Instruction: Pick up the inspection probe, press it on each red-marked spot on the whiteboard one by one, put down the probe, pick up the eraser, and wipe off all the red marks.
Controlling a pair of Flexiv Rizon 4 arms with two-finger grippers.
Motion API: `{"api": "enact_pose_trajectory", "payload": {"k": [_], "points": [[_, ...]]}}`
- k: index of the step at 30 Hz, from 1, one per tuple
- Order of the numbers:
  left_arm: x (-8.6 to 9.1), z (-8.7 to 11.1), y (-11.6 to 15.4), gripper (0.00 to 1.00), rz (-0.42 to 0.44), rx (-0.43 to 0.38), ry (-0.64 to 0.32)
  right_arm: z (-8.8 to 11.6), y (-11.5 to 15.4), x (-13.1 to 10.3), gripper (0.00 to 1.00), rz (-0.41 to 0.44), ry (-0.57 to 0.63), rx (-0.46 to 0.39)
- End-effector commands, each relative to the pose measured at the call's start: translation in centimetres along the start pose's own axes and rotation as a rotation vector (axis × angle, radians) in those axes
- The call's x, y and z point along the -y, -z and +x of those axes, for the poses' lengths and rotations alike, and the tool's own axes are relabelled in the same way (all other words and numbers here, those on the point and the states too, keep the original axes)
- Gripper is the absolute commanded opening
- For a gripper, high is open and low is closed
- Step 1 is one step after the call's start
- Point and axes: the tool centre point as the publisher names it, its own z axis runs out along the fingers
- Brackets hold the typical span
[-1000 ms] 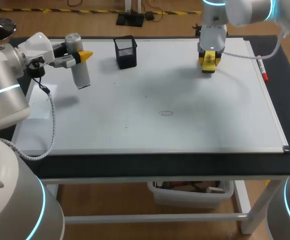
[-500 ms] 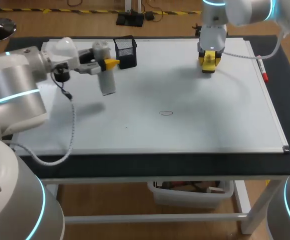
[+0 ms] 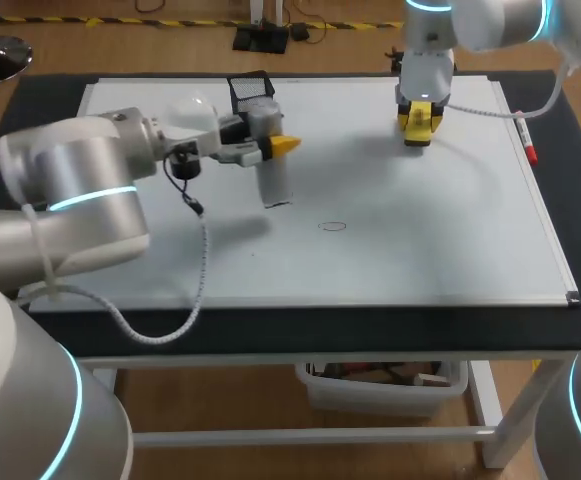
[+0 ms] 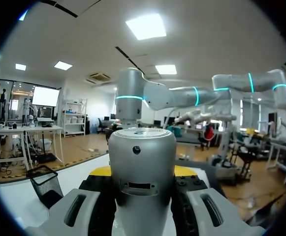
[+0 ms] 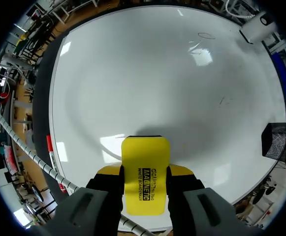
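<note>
A: Probe [image 3: 273,182] first. Which way does it run?

B: Grey cylinder, long axis close to upright in the head view, upper middle-left of the frame. Capped end up, lower end down toward the whiteboard [image 3: 420,230] and leaning a little right. Its shadow falls on the board to the lower left, apart from the lower end. In the left wrist view we look at the side of the barrel, which sits between the fingers.

A: Left tool [image 3: 275,148]?

B: Pinching the probe across its upper half, one finger on each side, spread only as wide as the barrel. A yellow tip pokes out to the right of it.

A: Right tool [image 3: 417,120]?

B: At the upper right of the board, clamped on the yellow eraser [image 5: 143,174]. In the right wrist view the eraser's long axis runs straight ahead along the fingers, and its far end is down at the board.

A: Any writing?

B: Black print on the eraser's yellow face. We see one small oval mark [image 3: 332,226] near mid-board, lower right of the probe and apart from it.

A: Anything else on the desk [image 3: 270,325]?

B: A black mesh pen holder [image 3: 253,88] behind the probe, and a red marker [image 3: 526,146] at the board's right edge.
</note>
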Motion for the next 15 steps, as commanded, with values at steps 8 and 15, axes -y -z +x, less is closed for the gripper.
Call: {"api": "enact_pose_trajectory", "payload": {"k": [8,15], "points": [[-1.6,1.7,-4.9,0.0,0.006,-0.086,0.042,0.0,0.1,0.2,0.0,-0.003,0.003,-0.003],[-2.6,3.4,-7.4,0.0,-0.026,-0.154,0.058,0.0,0.1,0.2,0.0,-0.003,0.003,-0.003]]}}
